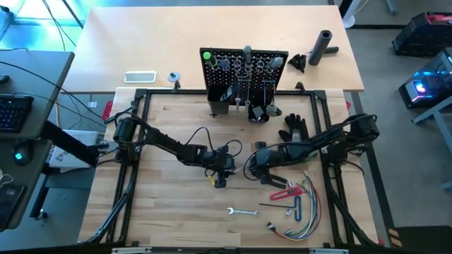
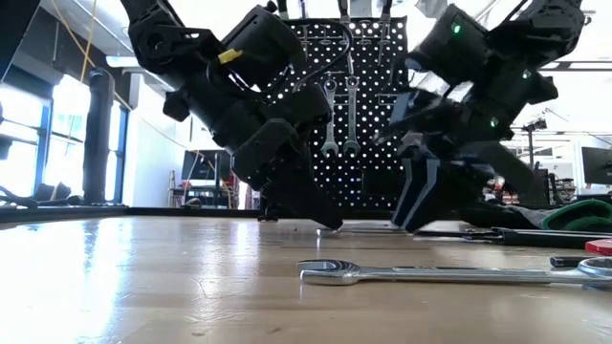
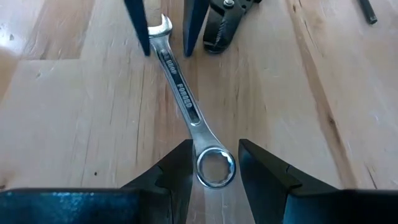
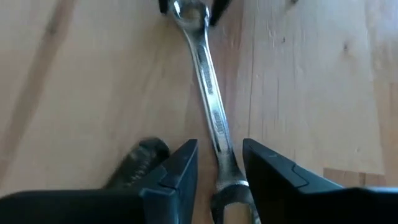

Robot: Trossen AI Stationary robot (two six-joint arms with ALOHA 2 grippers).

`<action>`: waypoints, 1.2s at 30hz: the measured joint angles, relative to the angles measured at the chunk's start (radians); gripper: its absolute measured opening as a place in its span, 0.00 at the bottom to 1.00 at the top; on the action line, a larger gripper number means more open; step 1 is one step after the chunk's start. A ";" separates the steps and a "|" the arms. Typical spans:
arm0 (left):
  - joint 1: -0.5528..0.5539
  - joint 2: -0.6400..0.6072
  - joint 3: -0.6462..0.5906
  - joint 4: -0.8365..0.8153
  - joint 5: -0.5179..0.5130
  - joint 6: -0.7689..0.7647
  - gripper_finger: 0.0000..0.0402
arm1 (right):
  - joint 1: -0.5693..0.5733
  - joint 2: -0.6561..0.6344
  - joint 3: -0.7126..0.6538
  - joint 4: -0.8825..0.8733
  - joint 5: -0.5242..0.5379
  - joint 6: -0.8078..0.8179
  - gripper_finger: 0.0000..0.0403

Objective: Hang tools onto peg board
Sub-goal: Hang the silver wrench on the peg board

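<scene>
partly done: several tools hang on the peg board (image 1: 247, 70), more lie loose on the table (image 1: 176, 226)
i see left gripper (image 3: 213, 163) part open around the wrench (image 3: 186, 109) ring end; right gripper (image 4: 219, 163) parted astride its other end

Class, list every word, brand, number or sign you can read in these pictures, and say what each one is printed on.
"FORGED": stamped along the shank of the silver wrench lying on the table, seen in the left wrist view.
A shorter stamp nearer that wrench's open end: too blurred to read.
The same wrench in the right wrist view: no stamp legible.
Peg board and white card: no readable text.
</scene>
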 joint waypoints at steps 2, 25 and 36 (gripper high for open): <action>0.000 0.000 0.000 0.003 -0.001 0.000 0.31 | -0.015 0.020 0.003 0.005 -0.007 0.001 0.32; 0.000 0.000 0.000 0.025 -0.050 0.036 0.31 | -0.062 0.043 0.042 -0.051 -0.121 0.023 0.04; 0.024 0.000 0.000 0.024 -0.051 0.038 0.31 | -0.023 0.030 0.186 -0.232 -0.075 -0.028 0.01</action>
